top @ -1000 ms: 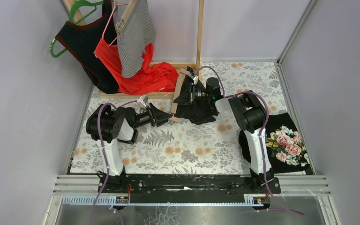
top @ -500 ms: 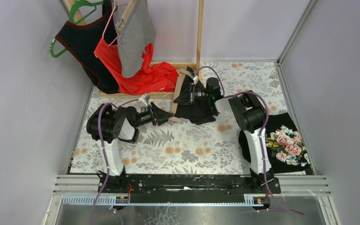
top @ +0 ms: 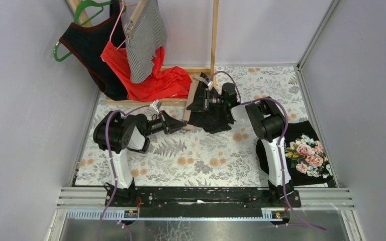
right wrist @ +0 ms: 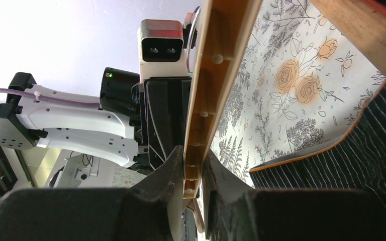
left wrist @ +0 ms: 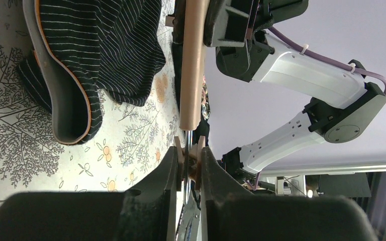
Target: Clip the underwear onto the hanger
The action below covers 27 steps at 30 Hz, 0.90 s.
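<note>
One flower-printed table [top: 201, 160] is shown, backed by one wooden rack [top: 213, 35] from which three garments are hung: a dark top [top: 88, 55], a red piece [top: 151, 80] and a grey striped piece [top: 143, 40]. One black floral cloth [top: 309, 153] is spread at the right edge. One pair of underwear [top: 216, 120], black with thin white pinstripes and a broad grey waistband edged in orange, is crumpled mid-table just right of one wooden hanger [top: 190, 100]. The hanger's bar is pinched between the closed fingers of the right gripper [right wrist: 193, 158]. One clip [left wrist: 188, 155] at the bar's near end is squeezed by the left gripper [top: 178, 125].
</note>
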Each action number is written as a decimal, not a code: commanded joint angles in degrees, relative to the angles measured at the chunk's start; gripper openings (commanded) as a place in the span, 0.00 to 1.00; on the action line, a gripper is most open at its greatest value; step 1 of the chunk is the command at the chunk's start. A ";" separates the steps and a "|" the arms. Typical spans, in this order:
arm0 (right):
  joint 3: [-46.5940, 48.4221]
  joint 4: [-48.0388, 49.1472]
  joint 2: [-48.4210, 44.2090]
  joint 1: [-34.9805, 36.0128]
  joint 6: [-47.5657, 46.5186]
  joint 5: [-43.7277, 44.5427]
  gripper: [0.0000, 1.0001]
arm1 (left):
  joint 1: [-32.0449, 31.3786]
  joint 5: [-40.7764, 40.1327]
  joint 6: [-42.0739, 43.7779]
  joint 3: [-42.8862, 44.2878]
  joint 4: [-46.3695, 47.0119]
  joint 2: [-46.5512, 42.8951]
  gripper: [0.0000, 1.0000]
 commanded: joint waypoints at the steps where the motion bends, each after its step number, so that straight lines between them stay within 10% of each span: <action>1: 2.64 4.39 -0.07 0.25 -1.08 -1.41 0.10 | -0.34 -0.40 -0.60 1.11 2.79 0.75 0.00; 6: 2.86 4.68 -0.08 0.26 -0.87 -1.52 0.12 | -0.31 -0.50 -0.69 1.15 2.83 0.72 0.00; 17: 4.72 26.78 4.52 -0.56 16.78 -0.97 0.53 | 1.01 -0.77 -2.73 1.58 4.09 0.54 0.00; 27: -2.39 24.26 -0.54 -2.64 12.74 -0.60 0.52 | 3.31 -1.51 -1.75 5.16 -1.30 -1.68 0.00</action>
